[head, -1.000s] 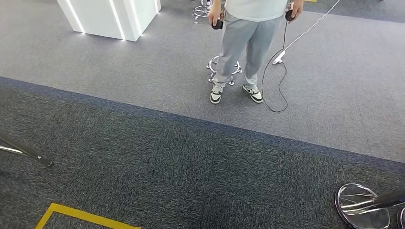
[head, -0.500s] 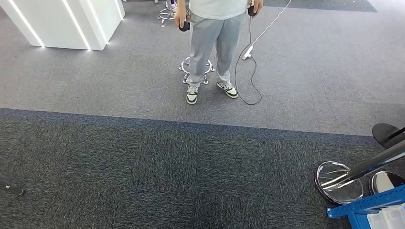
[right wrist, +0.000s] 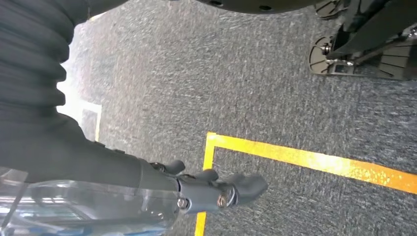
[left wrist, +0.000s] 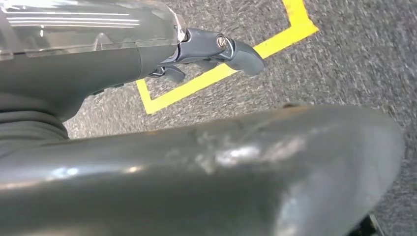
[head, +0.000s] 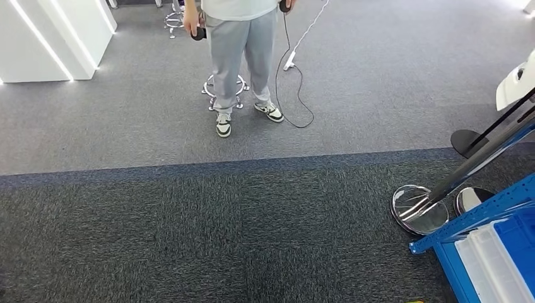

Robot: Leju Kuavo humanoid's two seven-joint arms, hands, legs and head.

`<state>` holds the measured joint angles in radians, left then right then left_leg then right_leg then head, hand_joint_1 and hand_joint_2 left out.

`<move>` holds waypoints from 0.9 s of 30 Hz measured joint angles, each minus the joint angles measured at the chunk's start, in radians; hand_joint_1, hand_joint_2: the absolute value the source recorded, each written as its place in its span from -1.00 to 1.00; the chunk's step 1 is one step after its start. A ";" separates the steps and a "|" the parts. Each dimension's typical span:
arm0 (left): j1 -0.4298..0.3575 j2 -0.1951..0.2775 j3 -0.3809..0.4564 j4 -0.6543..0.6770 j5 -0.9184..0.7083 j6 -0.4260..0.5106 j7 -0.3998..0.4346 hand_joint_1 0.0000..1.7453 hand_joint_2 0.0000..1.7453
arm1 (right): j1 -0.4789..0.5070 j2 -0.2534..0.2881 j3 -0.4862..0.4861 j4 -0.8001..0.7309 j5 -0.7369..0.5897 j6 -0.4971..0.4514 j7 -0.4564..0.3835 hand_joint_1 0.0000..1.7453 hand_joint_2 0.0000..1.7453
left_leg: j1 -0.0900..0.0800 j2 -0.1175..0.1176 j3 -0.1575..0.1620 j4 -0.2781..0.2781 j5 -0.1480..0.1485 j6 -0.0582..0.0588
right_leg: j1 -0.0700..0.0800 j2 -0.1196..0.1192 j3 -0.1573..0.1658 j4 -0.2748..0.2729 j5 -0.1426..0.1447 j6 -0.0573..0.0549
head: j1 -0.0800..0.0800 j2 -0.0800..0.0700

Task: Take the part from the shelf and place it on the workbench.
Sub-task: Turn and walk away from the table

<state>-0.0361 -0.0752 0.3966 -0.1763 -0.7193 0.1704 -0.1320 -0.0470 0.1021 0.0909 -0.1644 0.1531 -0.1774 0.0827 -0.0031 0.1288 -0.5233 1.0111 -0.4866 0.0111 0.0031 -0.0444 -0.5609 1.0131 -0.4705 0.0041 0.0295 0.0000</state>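
Observation:
A blue shelf (head: 477,216) comes in at the lower right corner of the head view. It holds a translucent white bin (head: 492,270) and a blue bin (head: 521,242); I cannot make out a part inside them. My left hand (left wrist: 216,49) hangs over dark carpet beside yellow floor tape (left wrist: 221,73), its fingers loosely extended and holding nothing. My right hand (right wrist: 216,192) hangs the same way over the carpet near another yellow tape line (right wrist: 305,160), also holding nothing.
A person (head: 238,57) in grey trousers stands ahead on the lighter carpet, a controller in each hand, with a cable (head: 296,95) trailing on the floor. Chrome stanchion bases (head: 419,209) and slanted poles stand just left of the shelf. A white pillar (head: 50,38) is at far left.
The camera has turned to the right: the person and the pillar slid left in the picture, and the blue shelf with its bins has come further into view at lower right.

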 joint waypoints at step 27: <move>0.007 0.000 0.014 0.000 -0.001 -0.003 0.016 -1.00 -1.00 | 0.002 0.012 -0.008 0.000 0.005 -0.001 0.005 -1.00 1.00 | 0.002 -0.039 -0.013 -0.005 0.017 0.018 | -0.006 -0.010 -0.022 0.047 -0.010 0.015 | 0.002 0.000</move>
<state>-0.0293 -0.0753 0.4102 -0.1765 -0.7199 0.1677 -0.1155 -0.0448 0.1144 0.0828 -0.1646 0.1577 -0.1785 0.0881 -0.0014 0.0896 -0.5361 1.0057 -0.4700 0.0287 -0.0032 -0.0544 -0.5830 1.0605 -0.4808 0.0192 0.0317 0.0000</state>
